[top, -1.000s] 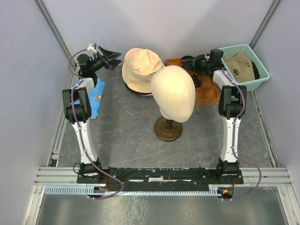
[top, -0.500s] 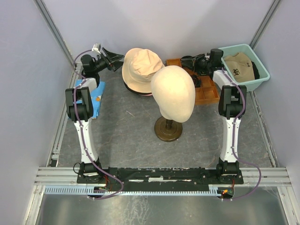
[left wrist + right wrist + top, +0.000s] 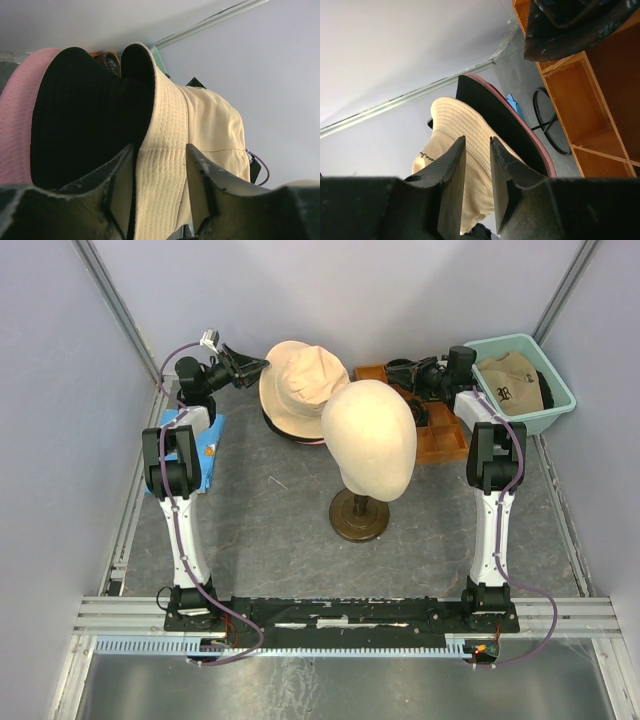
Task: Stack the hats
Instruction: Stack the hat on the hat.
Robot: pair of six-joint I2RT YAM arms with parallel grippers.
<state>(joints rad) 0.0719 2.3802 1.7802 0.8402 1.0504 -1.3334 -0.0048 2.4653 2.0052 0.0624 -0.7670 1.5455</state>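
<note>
Overhead, we see two arms reaching toward the back of a grey table [image 3: 270, 530]. A beige bucket hat [image 3: 300, 380] lies on top of a small pile at the back, left of centre, just behind a cream mannequin head [image 3: 370, 440] on its brown stand. Under it, the left wrist camera shows a black hat [image 3: 80, 110] and below that a pink hat [image 3: 20, 115].

The left gripper [image 3: 160, 150] is at the left edge of the pile. Its fingers stand about halfway apart, one on either side of the beige brim, which fills the gap between them. We cannot tell whether they are pressing on the cloth.

The right gripper [image 3: 476, 142] hangs over an orange wooden tray [image 3: 440, 440] to the right of the pile. Only a narrow gap separates its fingers, and nothing is between them.

A tan cap [image 3: 510, 380] with a black emblem sits in a teal tub [image 3: 555, 405] at the far right corner, well apart from the pile.
</note>
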